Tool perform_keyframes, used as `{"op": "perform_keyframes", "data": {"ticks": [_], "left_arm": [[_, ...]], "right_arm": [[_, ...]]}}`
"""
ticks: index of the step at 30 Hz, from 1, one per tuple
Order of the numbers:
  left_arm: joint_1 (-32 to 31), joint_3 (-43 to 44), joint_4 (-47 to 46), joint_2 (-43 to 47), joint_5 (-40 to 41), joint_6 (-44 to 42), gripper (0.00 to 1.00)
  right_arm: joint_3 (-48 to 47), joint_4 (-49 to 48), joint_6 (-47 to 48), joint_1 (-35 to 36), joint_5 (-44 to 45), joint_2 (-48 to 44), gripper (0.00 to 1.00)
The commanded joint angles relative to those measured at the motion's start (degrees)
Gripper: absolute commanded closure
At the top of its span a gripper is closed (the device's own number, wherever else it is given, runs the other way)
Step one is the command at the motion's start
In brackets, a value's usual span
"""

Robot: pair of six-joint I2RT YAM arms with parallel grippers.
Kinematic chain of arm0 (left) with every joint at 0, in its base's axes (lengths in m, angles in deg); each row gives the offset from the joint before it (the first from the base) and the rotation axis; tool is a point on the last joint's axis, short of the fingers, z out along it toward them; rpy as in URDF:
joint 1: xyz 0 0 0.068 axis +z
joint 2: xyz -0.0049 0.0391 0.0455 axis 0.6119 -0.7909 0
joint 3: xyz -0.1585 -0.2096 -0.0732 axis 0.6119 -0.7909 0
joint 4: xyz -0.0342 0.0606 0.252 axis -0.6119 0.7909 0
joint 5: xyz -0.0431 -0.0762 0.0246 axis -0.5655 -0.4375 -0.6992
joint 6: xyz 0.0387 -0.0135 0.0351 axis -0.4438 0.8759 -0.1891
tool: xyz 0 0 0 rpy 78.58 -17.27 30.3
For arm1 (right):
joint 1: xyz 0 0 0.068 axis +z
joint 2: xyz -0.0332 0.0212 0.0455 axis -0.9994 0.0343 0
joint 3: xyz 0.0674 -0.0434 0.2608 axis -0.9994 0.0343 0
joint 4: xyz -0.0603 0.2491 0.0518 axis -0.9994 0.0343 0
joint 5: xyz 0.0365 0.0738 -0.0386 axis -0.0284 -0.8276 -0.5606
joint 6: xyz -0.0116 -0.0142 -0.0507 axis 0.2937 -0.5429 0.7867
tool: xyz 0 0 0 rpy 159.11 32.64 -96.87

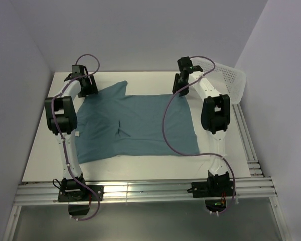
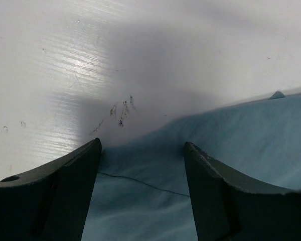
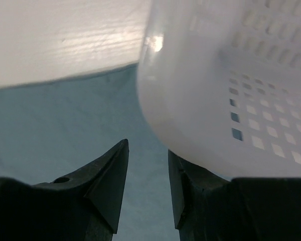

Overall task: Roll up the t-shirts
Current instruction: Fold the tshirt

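t-shirt [image 1: 140, 125] lay spread flat mid-frame on the table [image 1: 140, 168]. my left gripper [image 2: 143, 145] sat over its upper-left edge, fingers wide apart, nothing between. my right gripper [image 3: 148, 148] sat over the upper-right edge, narrow gap, nothing clamped, basket [image 3: 215, 90] just beside.

Inventory: 2 grippers, namely left gripper [image 2: 143, 144] and right gripper [image 3: 148, 148]; 1 teal-blue t-shirt [image 1: 140, 125], beneath both jaw pairs; 1 white mesh basket [image 3: 231, 75], just right of the right jaws; 1 table [image 1: 45, 160].
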Motion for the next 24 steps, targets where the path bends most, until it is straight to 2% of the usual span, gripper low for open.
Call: {"op": "perform_keyframes", "data": {"ticks": [1, 4, 5, 7, 8, 9, 10, 13, 18, 21, 24], "left_arm": [[0.1, -0.1, 0.4, 4.4, 0.2, 1.2, 0.27], [0.1, -0.1, 1.1, 5.2, 1.0, 2.7, 0.21], [0.1, -0.5, 1.4, 5.9, 0.9, 4.1, 0.18], [0.2, -1.0, 1.5, 6.8, 3.2, 5.7, 0.12], [0.2, -1.4, 1.5, 7.6, 3.6, 7.0, 0.11], [0.2, -1.3, 2.1, 8.0, 4.2, 7.7, 0.08], [0.2, -1.1, 2.7, 8.5, 5.7, 8.6, 0.08], [0.2, 0.2, 6.3, 9.5, 9.7, 12.1, 0.07], [-0.3, -0.3, 11.4, 12.3, 10.5, 18.8, 0.07], [-1.1, -2.2, 12.7, 14.3, 9.6, 20.1, 0.06], [-2.2, -3.7, 13.7, 16.0, 8.6, 20.6, 0.07]], "right_arm": [[5.9, -11.6, 8.8, -0.5, -9.5, -10.1, 0.55], [15.4, -18.5, 12.5, -0.6, -15.0, -19.2, 0.54], [19.7, -22.7, 13.5, -0.7, -14.5, -21.4, 0.53], [22.1, -25.9, 15.9, -0.8, -13.5, -25.2, 0.51], [23.6, -27.8, 17.8, -2.2, -21.9, -25.6, 0.37], [24.0, -28.5, 19.6, -3.3, -27.0, -25.6, 0.10], [23.5, -27.7, 25.1, -4.2, -29.3, -25.3, 0.01], [21.2, -25.1, 33.5, -4.5, -25.6, -24.8, 0.00], [17.5, -21.7, 43.2, -4.4, -18.3, -21.4, 0.01], [16.0, -18.8, 48.9, -4.5, -16.8, -18.2, 0.07], [19.0, -21.3, 53.8, -4.8, -17.8, -16.8, 0.09]]}}
